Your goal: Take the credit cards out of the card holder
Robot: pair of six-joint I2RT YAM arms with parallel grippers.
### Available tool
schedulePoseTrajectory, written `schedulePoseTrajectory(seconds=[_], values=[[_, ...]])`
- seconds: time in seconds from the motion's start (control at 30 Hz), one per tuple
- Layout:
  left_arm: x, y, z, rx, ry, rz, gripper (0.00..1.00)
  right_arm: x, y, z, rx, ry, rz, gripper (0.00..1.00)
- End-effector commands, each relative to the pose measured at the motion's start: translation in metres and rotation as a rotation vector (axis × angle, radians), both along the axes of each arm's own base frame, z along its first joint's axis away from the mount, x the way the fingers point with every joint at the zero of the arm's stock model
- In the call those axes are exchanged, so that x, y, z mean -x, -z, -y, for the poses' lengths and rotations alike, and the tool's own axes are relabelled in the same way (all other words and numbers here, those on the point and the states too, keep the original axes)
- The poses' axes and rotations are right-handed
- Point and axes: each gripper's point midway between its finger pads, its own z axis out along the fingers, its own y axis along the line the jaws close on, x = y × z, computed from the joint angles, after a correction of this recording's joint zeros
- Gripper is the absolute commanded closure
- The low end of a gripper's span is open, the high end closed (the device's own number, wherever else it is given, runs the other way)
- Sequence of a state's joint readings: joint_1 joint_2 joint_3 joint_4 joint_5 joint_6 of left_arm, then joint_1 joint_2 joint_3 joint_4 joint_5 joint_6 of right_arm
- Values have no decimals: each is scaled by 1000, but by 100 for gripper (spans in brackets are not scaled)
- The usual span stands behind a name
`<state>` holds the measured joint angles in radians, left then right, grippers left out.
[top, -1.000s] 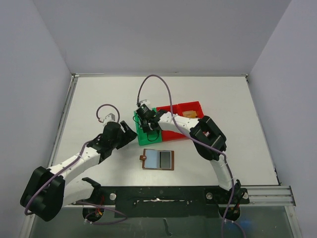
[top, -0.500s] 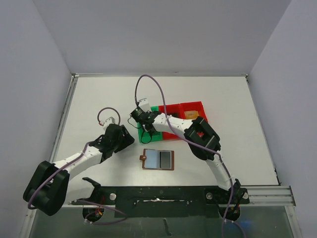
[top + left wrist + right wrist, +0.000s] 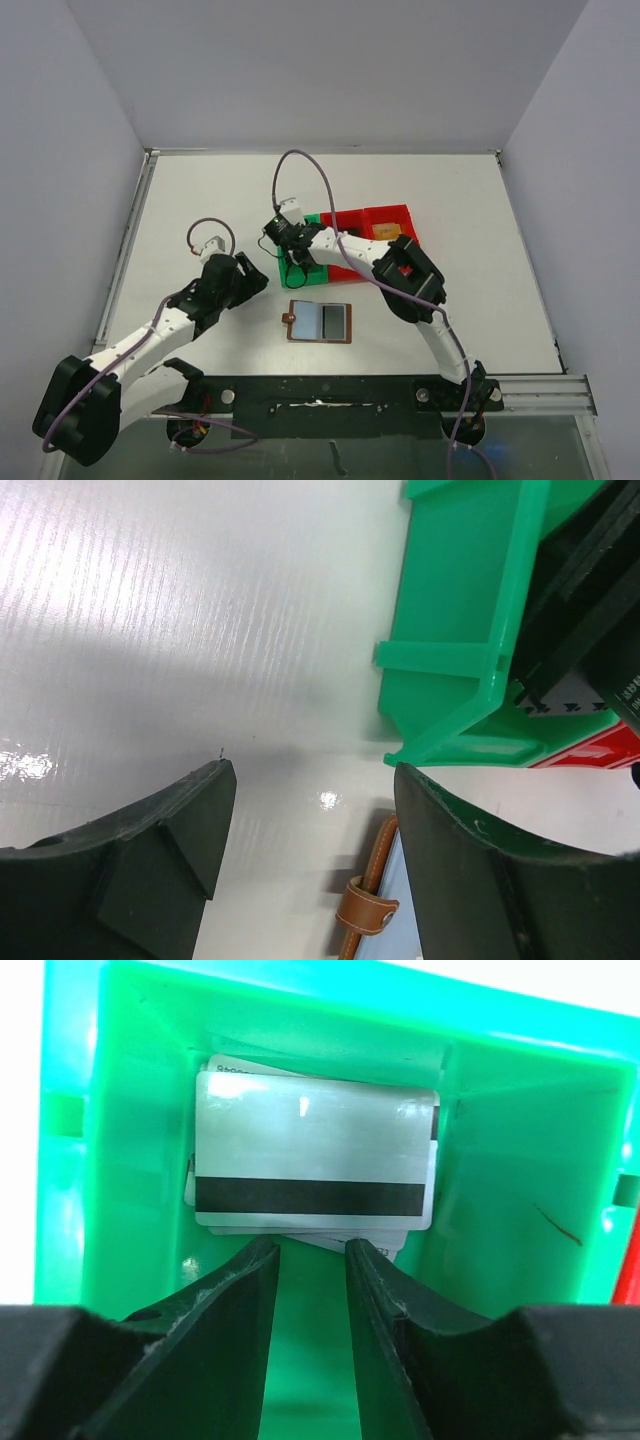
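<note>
The card holder (image 3: 320, 322) lies open and flat on the white table, brown-edged with pale blue and grey panels. Its strap edge (image 3: 366, 904) shows in the left wrist view. Credit cards (image 3: 315, 1160) are stacked in the green bin (image 3: 520, 1160), the top one grey-white with a black stripe. My right gripper (image 3: 312, 1248) hangs in the green bin (image 3: 282, 265) just short of the stack, its jaws slightly apart with nothing between them. My left gripper (image 3: 312, 780) is open over bare table, left of the card holder. In the top view it (image 3: 256, 280) sits beside the bin's left wall.
A red bin (image 3: 395, 210) adjoins the green one on the right and holds something tan. From the left wrist, the green bin's corner (image 3: 470, 630) is just ahead and to the right of the fingers. The black arm-base rail (image 3: 330, 390) runs along the near edge.
My right gripper's jaws have parted over the card stack, and its wrist has shifted slightly left over the green bin. My left arm's elbow has drawn back, its gripper staying near the bin.
</note>
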<state>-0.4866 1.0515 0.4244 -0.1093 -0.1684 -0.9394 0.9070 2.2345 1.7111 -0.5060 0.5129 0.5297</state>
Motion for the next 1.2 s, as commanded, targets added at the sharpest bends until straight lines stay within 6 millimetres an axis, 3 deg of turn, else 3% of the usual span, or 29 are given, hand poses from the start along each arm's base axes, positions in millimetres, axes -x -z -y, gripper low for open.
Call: schedulePoseTrajectory(seconds=[0.0,0.23,0.33,0.5,0.77,0.93,1.07,1.17], values=[[-4,-22,0,47,-21,55,37,-7,-41,-18,-173,-10,14,67],[-3,-36,-3,56,-29,88,37,2,-22,-7,-197,84,-47,75],[-4,-39,-1,63,-22,92,36,2,-8,-6,-194,122,-61,68],[-4,-41,2,77,-13,97,37,0,15,2,-173,209,-55,67],[-3,-50,-1,94,-30,121,37,-2,20,16,-153,325,19,62],[-4,-54,0,109,-35,133,37,0,34,14,-143,354,11,60],[-2,-55,-1,112,-35,134,37,-1,32,10,-180,370,-6,50],[-1,-55,-1,121,-40,138,37,-4,28,1,-229,359,-28,50]])
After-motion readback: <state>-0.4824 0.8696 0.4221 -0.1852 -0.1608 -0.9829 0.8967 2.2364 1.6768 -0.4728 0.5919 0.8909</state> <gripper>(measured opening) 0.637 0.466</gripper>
